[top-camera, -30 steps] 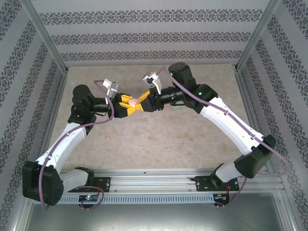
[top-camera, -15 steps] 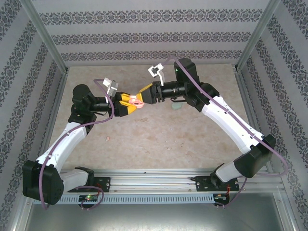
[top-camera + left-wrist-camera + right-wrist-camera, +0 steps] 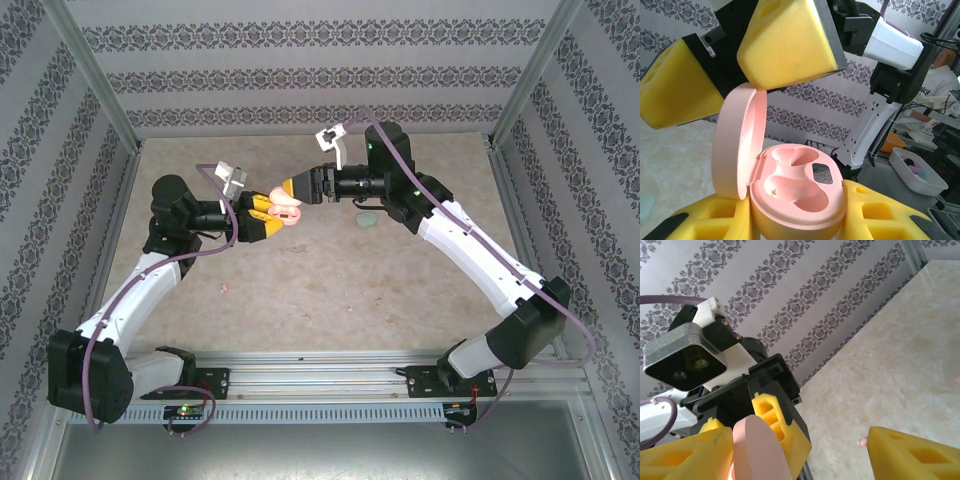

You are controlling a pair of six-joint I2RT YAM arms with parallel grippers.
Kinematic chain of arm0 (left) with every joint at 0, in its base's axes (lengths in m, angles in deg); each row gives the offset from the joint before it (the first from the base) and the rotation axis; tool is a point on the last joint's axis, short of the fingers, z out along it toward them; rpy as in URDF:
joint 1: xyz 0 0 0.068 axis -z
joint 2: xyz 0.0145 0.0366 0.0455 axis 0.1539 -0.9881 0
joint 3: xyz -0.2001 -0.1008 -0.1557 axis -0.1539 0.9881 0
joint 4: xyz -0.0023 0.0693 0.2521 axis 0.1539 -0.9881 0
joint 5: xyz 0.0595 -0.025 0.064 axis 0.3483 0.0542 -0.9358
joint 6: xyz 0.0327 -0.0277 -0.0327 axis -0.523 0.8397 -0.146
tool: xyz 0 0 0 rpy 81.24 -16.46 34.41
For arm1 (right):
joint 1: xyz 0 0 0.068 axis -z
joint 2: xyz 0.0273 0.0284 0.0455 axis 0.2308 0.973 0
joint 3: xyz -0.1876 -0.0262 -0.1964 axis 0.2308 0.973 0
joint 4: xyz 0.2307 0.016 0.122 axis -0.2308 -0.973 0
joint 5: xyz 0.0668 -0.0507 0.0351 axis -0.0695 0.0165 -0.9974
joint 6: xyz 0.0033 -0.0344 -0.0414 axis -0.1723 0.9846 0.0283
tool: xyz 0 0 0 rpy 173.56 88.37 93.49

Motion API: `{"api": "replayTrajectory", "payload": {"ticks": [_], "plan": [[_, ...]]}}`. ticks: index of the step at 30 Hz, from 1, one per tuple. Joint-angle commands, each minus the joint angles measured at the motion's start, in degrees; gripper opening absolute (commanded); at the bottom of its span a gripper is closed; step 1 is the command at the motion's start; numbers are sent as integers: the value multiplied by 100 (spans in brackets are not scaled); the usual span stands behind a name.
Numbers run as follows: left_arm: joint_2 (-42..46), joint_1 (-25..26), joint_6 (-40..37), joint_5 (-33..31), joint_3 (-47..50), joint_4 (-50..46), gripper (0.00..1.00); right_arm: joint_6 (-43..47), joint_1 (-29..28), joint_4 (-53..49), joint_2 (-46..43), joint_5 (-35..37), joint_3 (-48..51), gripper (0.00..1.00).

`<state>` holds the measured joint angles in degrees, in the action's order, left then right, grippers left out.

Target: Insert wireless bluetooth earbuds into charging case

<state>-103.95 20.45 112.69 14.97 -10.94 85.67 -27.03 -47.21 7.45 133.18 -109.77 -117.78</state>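
My left gripper (image 3: 272,216) is shut on the base of a pale pink charging case (image 3: 288,212), held above the table. In the left wrist view the case (image 3: 800,187) has its lid (image 3: 735,142) swung up on the left, and both wells are empty. My right gripper (image 3: 298,189) stands open just beyond the lid, one yellow finger (image 3: 790,42) right above the lid's rim. The lid (image 3: 760,452) shows between the spread right fingers (image 3: 912,455). One pink earbud (image 3: 224,289) lies on the table, small and pale (image 3: 862,442) in the right wrist view.
A mint green oval thing (image 3: 368,220) lies on the beige table (image 3: 330,290) under the right forearm. Patterned walls and metal posts enclose the table on three sides. Both arm bases sit on the rail at the near edge.
My right gripper has opened and moved toward the far wall, away from the pink case. The case stays in the left gripper, which has hardly moved.
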Motion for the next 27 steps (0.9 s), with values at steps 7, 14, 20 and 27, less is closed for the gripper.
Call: {"api": "replayTrajectory", "payload": {"ticks": [7, 14, 20, 27], "plan": [[-13, 56, -54, 135, 60, 440, 28, -438, 42, -150, -227, 904, 94, 72], [55, -35, -256, -156, 55, 104, 26, -213, 30, -496, -375, 1030, 6, 75], [47, -67, -244, -161, 5, -62, 25, 1209, -316, -950, -836, 1147, 223, 78], [44, -68, -144, -88, 5, -45, 25, 3074, -944, -1975, -1044, 2158, 166, 83]]}}
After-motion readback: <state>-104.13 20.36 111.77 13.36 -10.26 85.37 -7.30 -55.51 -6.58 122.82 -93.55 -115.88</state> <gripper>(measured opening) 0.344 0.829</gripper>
